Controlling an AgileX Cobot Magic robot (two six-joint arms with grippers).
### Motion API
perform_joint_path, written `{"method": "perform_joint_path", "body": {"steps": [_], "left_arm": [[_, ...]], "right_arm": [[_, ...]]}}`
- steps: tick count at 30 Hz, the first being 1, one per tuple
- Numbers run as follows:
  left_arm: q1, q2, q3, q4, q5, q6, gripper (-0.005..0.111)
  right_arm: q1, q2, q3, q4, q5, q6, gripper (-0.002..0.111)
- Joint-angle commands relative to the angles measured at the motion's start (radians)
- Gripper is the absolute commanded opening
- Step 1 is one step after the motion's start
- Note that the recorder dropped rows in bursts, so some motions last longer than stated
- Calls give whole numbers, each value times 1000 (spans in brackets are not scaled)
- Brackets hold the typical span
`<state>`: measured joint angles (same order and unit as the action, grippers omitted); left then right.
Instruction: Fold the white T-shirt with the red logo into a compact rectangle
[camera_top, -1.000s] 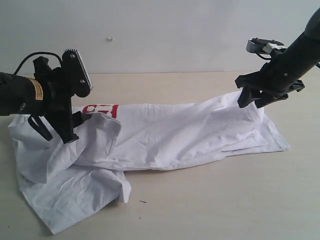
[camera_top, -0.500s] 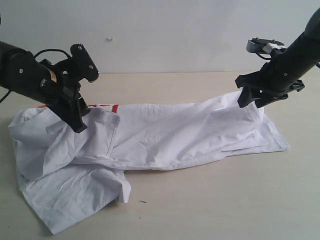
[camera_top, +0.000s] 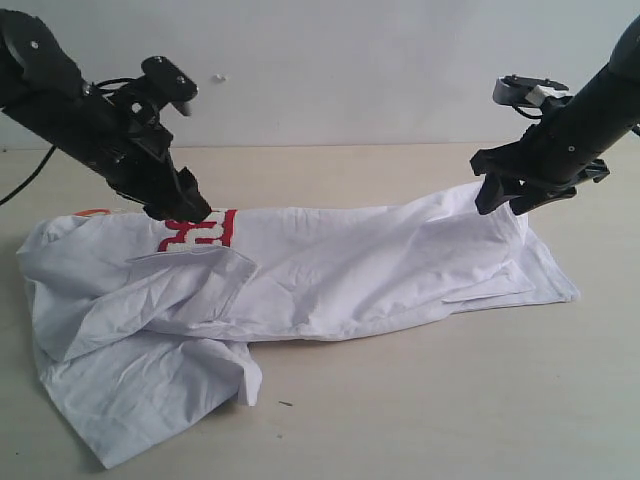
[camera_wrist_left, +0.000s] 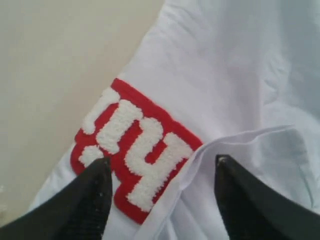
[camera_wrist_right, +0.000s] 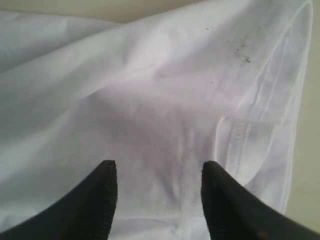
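The white T-shirt (camera_top: 330, 270) lies crumpled across the table, with one flap folded over on the left. Part of the red logo (camera_top: 197, 232) shows beside that flap, and its fuzzy white letters (camera_wrist_left: 135, 145) fill the left wrist view. An orange neck tag (camera_top: 92, 212) peeks out at the far left. My left gripper (camera_top: 185, 212) hovers just over the logo, open (camera_wrist_left: 161, 159), with the flap's edge below the gap. My right gripper (camera_top: 502, 210) stands open over the shirt's raised right end (camera_wrist_right: 157, 164), with only cloth beneath it.
The tan table (camera_top: 420, 400) runs back to a pale wall. A small dark speck (camera_top: 286, 404) lies in front of the shirt. The left arm's cable (camera_top: 30, 170) hangs at the far left.
My left gripper has moved to the right, from the folded flap to the logo. The flap now lies flatter and more of the logo shows. The right arm has not moved.
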<state>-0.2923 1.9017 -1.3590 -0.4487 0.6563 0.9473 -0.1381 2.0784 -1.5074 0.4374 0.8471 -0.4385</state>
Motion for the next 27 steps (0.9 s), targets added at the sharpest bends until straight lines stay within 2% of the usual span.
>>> {"method": "perform_joint_path", "body": {"steps": [1, 5, 9, 11, 13, 15, 16, 20, 22, 23, 24, 25, 27], "left_arm": [[68, 1, -12, -84, 36, 17, 59], [99, -9, -12, -173, 110, 70, 59], [99, -59, -12, -176, 164, 48, 55], [99, -81, -12, -185, 244, 35, 42], [97, -95, -5, -185, 336, 33, 23], [93, -106, 21, -180, 359, 9, 3], [93, -113, 47, -180, 362, -11, 1], [91, -115, 168, -103, 349, -92, 6], [91, -113, 249, -32, 220, -142, 26], [91, -113, 268, -32, 162, -161, 54], [91, -113, 268, -32, 147, -189, 67], [91, -113, 264, -33, 129, -203, 74], [91, -113, 264, -33, 69, -194, 67]], "right_arm": [[-2, -1, -8, 0, -7, -6, 50], [-2, -1, -8, 0, -7, -6, 50], [-2, -1, -8, -3, -3, -6, 50], [-2, -1, -8, -3, -3, -6, 50], [-2, -1, -8, -3, -3, -6, 50], [-2, -1, -8, -3, -5, -6, 50], [-2, -1, -8, -3, -5, -6, 50], [-2, -1, -8, -3, -7, -6, 50], [-2, -1, -8, 1, -7, -6, 50], [-2, -1, -8, 8, -3, -6, 50], [-2, -1, -8, 8, -3, -6, 50], [-2, -1, -8, 8, -3, -6, 50], [-2, -1, -8, 8, -8, -6, 50]]}}
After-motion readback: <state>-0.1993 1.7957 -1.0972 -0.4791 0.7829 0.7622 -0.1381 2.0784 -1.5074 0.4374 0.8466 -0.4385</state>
